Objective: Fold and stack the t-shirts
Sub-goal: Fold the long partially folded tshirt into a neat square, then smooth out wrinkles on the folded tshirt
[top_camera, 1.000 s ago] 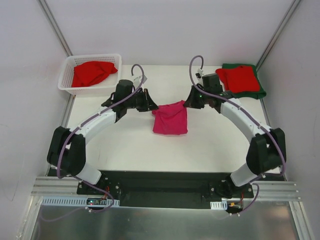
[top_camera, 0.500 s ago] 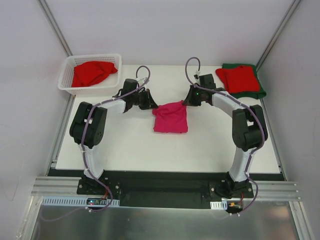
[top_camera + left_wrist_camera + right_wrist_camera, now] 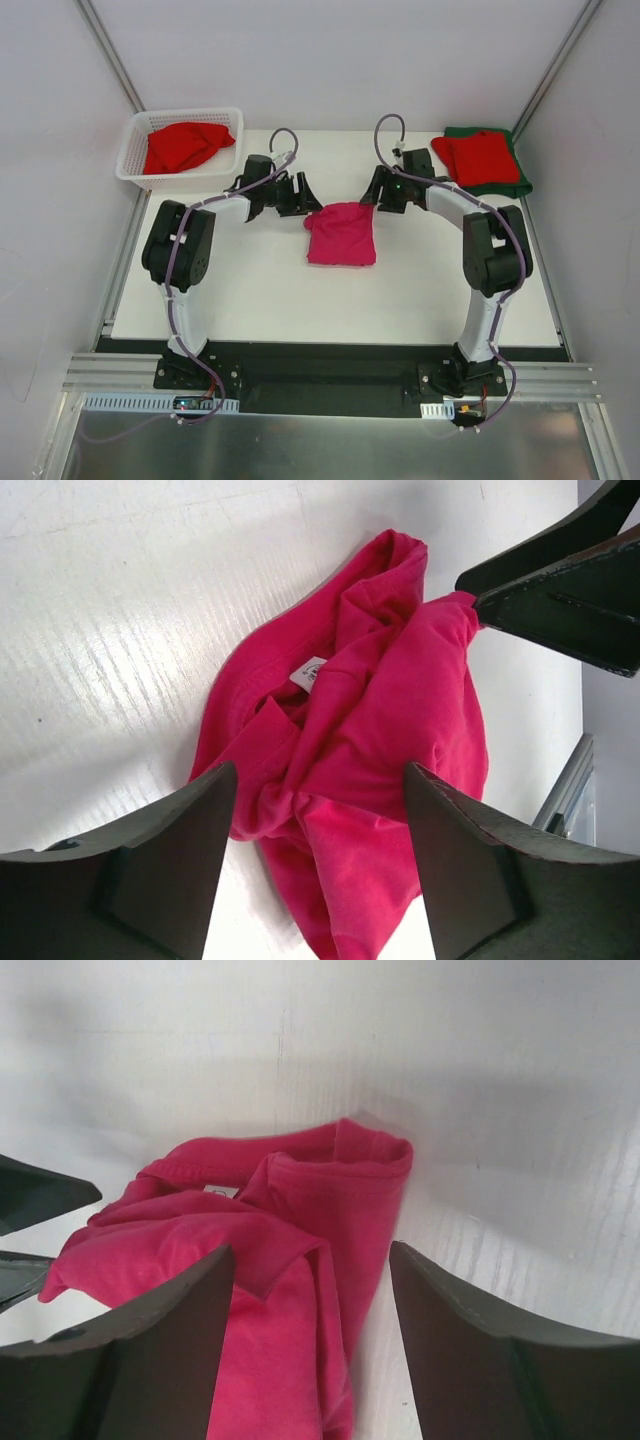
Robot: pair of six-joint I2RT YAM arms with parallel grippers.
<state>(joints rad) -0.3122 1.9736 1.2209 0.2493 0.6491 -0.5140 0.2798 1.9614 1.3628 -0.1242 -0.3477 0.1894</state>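
A magenta-pink t-shirt (image 3: 341, 235) lies bunched in a rough square at the middle of the white table (image 3: 250, 290). My left gripper (image 3: 304, 194) stands open at its far left corner. My right gripper (image 3: 373, 193) stands open at its far right corner. In the left wrist view the pink t-shirt (image 3: 350, 740) lies loose below the spread left gripper (image 3: 318, 780), white label showing. In the right wrist view the pink t-shirt (image 3: 280, 1250) lies under the open right gripper (image 3: 310, 1260). A folded red t-shirt (image 3: 478, 156) rests on a dark green t-shirt (image 3: 497, 187) at the far right.
A white lattice basket (image 3: 178, 180) at the far left corner holds a crumpled red t-shirt (image 3: 185, 146). Grey walls close in the table on three sides. The arm bases sit on a black rail (image 3: 330, 378) at the near edge.
Both grippers were shut on the pink t-shirt's far corners and now stand open; the cloth has dropped onto the table. Both arms' elbows have swung up and back.
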